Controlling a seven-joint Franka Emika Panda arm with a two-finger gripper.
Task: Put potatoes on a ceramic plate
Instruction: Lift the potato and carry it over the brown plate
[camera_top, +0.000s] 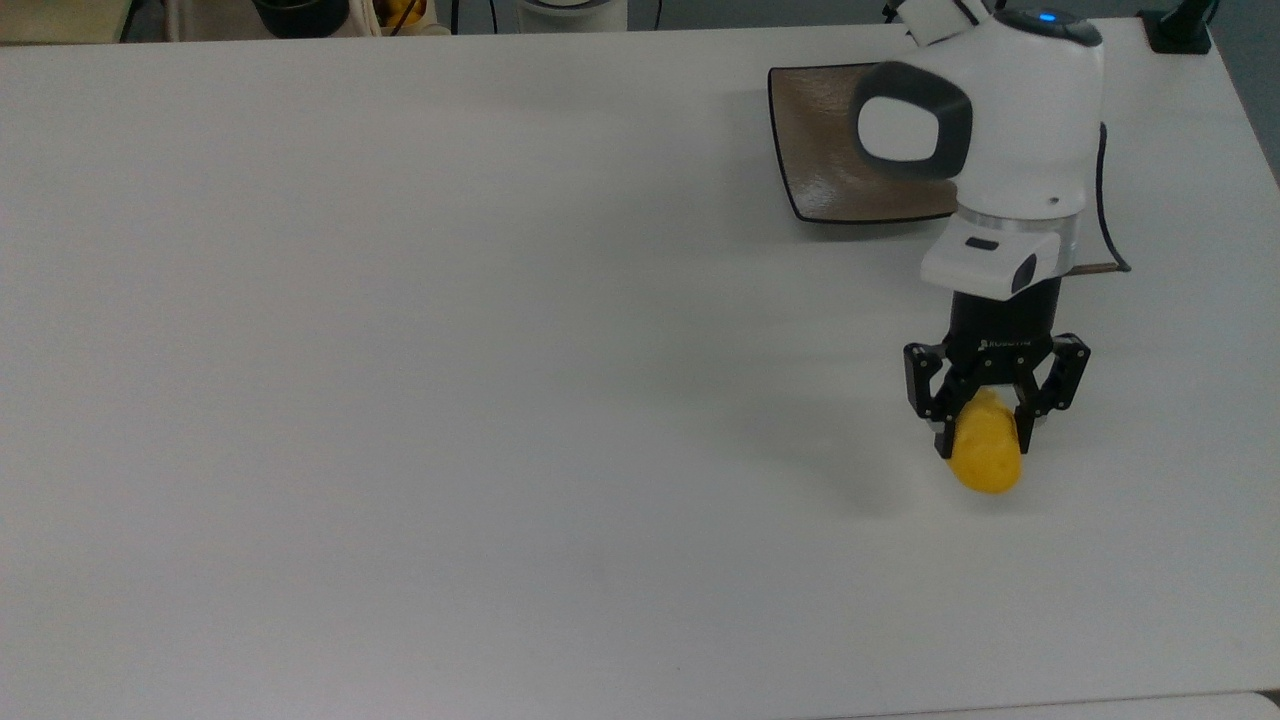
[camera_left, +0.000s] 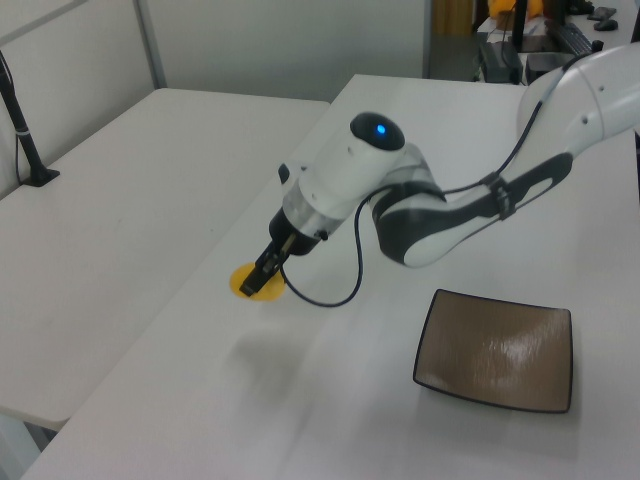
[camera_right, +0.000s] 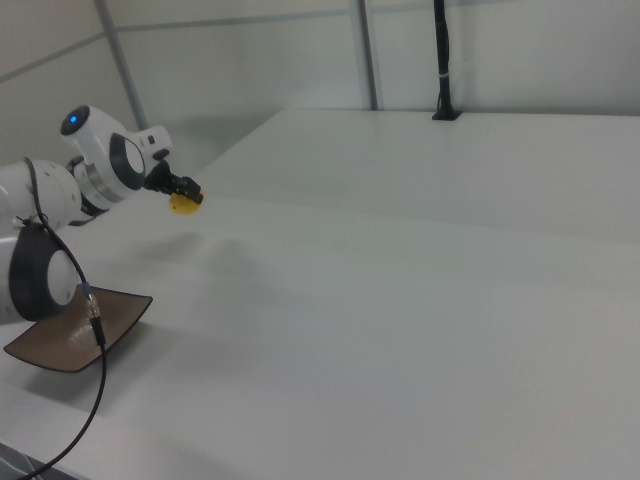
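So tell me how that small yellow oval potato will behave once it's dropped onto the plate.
The small yellow oval potato, gripped in the hand, looks rounded, so it may roll. The square glossy brown plate looks slick, though its upturned rim should probably contain it.

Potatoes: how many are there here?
1. The potato is gripped in the hand, lifted above the white table, away from the plate. Something yellow sits past the table's far edge in the top view, too cut off to identify.
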